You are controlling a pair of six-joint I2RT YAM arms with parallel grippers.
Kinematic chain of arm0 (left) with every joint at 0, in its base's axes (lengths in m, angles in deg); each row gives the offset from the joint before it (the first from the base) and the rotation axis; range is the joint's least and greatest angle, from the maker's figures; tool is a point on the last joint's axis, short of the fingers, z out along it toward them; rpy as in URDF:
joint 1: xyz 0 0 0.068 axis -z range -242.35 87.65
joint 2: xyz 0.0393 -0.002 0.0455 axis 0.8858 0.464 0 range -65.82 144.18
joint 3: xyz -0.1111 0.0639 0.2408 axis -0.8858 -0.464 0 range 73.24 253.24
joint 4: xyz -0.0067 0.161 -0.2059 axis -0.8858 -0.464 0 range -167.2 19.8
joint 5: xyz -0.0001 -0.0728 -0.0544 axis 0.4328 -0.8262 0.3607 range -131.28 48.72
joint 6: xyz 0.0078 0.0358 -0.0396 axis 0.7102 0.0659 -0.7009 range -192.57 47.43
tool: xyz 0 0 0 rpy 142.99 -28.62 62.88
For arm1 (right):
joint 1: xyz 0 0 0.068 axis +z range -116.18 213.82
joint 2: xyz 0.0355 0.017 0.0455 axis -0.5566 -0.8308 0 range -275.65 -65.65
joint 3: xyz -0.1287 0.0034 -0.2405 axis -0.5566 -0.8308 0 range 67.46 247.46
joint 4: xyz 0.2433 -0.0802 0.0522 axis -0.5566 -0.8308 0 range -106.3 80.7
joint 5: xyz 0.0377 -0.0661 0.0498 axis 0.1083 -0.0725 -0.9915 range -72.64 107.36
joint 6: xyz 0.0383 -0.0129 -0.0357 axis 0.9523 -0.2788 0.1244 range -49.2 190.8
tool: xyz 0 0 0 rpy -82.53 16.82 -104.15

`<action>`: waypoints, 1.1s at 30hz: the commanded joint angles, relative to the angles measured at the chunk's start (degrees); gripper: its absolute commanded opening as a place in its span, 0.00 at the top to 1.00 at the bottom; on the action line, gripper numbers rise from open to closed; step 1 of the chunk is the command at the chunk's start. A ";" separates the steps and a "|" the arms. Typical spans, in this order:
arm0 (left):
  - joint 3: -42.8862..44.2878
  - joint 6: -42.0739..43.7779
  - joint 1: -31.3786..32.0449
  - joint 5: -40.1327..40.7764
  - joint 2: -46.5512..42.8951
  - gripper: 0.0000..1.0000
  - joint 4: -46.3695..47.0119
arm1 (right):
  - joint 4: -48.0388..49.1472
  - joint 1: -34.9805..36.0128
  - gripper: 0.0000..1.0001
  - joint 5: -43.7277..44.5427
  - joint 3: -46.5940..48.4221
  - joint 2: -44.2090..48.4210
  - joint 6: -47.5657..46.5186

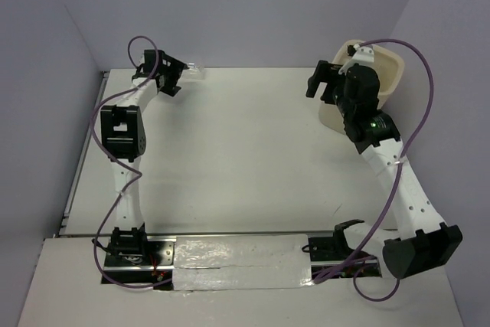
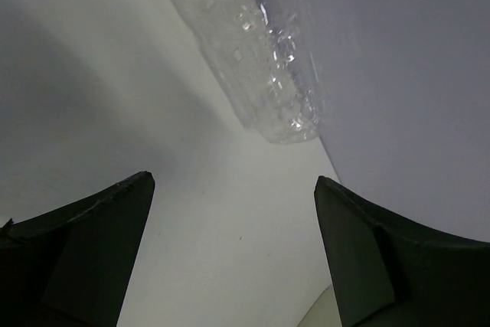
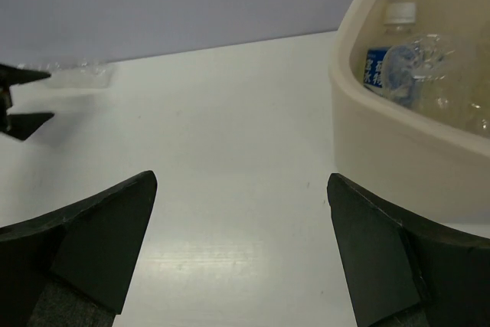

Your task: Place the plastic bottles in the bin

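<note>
A clear crinkled plastic bottle [image 1: 196, 71] lies on the table along the back wall at the far left. It fills the top of the left wrist view [image 2: 260, 44]. My left gripper [image 1: 171, 74] is open and empty just short of it [image 2: 233, 181]. The cream bin [image 1: 392, 74] stands at the back right. In the right wrist view the bin [image 3: 398, 139] holds a blue-labelled bottle [image 3: 380, 67] and clear bottles [image 3: 452, 82]. My right gripper [image 1: 315, 82] is open and empty beside the bin's left side [image 3: 241, 178].
The white table [image 1: 253, 151] is walled at the back and on the left. The right arm [image 1: 383, 151] stretches over the right side in front of the bin. The far bottle [image 3: 76, 75] and the left gripper's fingertips [image 3: 23, 124] show across the table.
</note>
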 commanded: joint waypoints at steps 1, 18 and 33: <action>3.74 -7.05 -0.18 1.18 3.64 0.01 11.94 | 0.71 1.31 0.00 -2.54 -2.45 6.75 0.81; 15.78 -17.87 -0.45 3.10 19.73 0.03 19.86 | 2.65 1.93 0.00 -2.90 -7.64 10.27 0.72; 2.55 -15.24 -0.36 -0.75 10.55 0.28 24.52 | 3.97 2.89 0.00 -1.05 -9.05 9.74 1.07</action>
